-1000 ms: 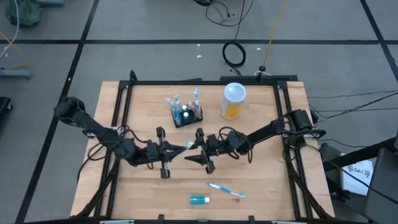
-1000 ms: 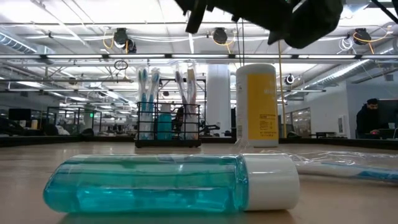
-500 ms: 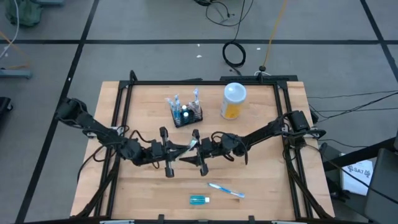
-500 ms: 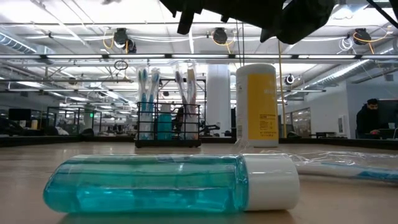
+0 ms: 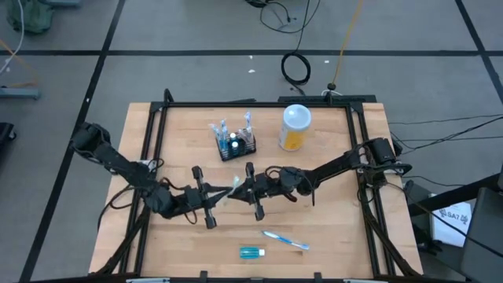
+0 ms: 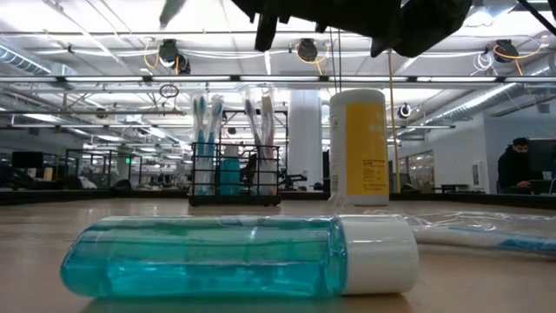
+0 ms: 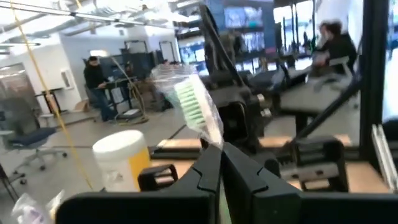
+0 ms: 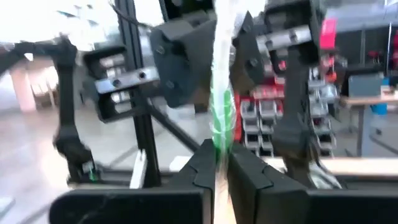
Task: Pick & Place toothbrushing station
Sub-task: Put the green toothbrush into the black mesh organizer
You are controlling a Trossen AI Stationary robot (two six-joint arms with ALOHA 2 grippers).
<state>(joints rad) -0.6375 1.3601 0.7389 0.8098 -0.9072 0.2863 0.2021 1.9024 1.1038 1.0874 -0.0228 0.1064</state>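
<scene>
1. The left gripper (image 5: 222,196) and the right gripper (image 5: 238,189) meet over the middle of the table (image 5: 330,228), each with its jaws closed on opposite ends of one wrapped green toothbrush (image 5: 230,192).
2. The left wrist view shows the bristle head (image 7: 194,107) in clear wrap above its pinched fingers (image 7: 205,177); the right wrist view shows the handle (image 8: 221,118) rising between its own.
3. The toothbrushing station (image 5: 234,141), a black rack, stands near the table's far edge, holding upright toothbrushes and a teal bottle.
4. Just beside it stands a white-lidded container (image 5: 295,127) with a yellow label.
5. By the near edge lie a teal bottle (image 5: 252,252) and a blue toothbrush (image 5: 285,240).
6. The low view shows the rack's slats (image 6: 234,174).
</scene>
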